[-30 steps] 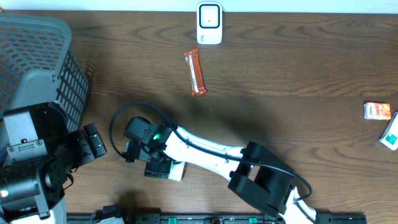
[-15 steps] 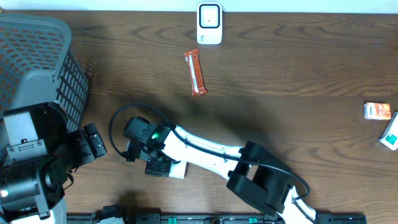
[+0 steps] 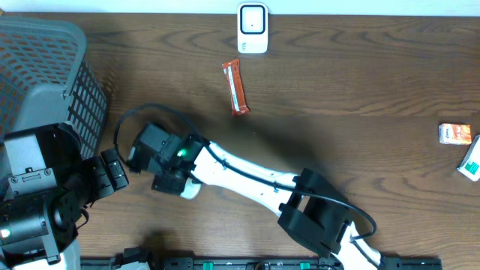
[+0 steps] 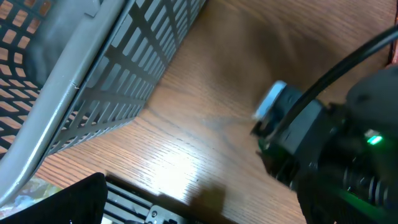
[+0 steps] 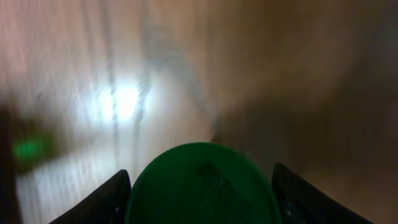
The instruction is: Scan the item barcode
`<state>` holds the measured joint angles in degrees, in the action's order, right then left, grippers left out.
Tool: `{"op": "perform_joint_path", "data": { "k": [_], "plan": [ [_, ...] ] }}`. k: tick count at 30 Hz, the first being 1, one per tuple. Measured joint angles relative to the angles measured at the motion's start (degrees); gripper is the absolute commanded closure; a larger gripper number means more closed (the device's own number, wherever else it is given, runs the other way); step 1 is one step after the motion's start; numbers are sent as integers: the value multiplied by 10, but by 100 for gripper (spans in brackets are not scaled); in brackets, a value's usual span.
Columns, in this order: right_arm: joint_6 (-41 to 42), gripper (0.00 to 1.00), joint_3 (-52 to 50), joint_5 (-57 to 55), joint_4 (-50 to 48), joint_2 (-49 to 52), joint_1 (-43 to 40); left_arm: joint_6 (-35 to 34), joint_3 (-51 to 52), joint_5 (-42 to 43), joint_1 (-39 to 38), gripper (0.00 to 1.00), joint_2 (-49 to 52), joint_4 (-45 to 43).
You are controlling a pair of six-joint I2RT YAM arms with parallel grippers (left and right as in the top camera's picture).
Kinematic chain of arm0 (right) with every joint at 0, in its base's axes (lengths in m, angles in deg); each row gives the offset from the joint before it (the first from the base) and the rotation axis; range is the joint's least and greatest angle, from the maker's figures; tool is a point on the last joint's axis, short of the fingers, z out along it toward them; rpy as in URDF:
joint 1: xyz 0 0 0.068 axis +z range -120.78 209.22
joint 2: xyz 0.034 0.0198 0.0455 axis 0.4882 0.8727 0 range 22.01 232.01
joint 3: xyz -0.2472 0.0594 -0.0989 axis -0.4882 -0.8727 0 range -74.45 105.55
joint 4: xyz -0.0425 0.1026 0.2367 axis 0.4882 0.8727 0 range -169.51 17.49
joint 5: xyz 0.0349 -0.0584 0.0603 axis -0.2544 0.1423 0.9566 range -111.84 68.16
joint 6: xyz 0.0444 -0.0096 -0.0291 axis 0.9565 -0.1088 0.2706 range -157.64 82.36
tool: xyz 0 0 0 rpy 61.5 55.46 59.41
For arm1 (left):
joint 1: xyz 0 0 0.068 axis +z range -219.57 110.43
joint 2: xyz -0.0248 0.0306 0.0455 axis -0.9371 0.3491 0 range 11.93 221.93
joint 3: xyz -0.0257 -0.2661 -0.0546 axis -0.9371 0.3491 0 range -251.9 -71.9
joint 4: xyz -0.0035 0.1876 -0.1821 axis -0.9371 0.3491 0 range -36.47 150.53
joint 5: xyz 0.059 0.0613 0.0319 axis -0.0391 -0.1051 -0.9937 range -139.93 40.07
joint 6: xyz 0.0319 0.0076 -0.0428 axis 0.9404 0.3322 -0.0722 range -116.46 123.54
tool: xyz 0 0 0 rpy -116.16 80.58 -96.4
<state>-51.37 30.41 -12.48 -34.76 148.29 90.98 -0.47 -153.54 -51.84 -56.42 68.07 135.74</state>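
Note:
The item is a round container with a dark green lid; its white body peeks out under my right gripper in the overhead view. In the right wrist view the lid fills the space between both fingers, so the right gripper is shut on the item, just above the table. The white barcode scanner stands at the table's far edge, well away from the item. My left gripper is open and holds nothing, just left of the right wrist. No barcode is visible.
A grey mesh basket fills the far left. An orange snack bar lies below the scanner. A small orange box and a teal box sit at the right edge. The right arm's cable loops near the left wrist.
My right gripper has carried the item leftward and slightly toward the far side, closer to my left gripper. The left arm has stayed still.

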Motion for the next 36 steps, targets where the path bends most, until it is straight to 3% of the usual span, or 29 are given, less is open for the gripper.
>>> {"op": "perform_joint_path", "data": {
  "k": [6,17,28,36],
  "plan": [
    [24,58,0,-2,-5,0,-25,0,0,0,0,2,0,0],
    [37,57,0,-2,11,0,-26,0,0,0,0,2,0,0],
    [45,55,0,-5,-98,0,-26,0,0,0,0,2,0,0],
    [56,55,0,-14,-107,0,-26,0,0,0,0,2,0,0]
  ]
}}
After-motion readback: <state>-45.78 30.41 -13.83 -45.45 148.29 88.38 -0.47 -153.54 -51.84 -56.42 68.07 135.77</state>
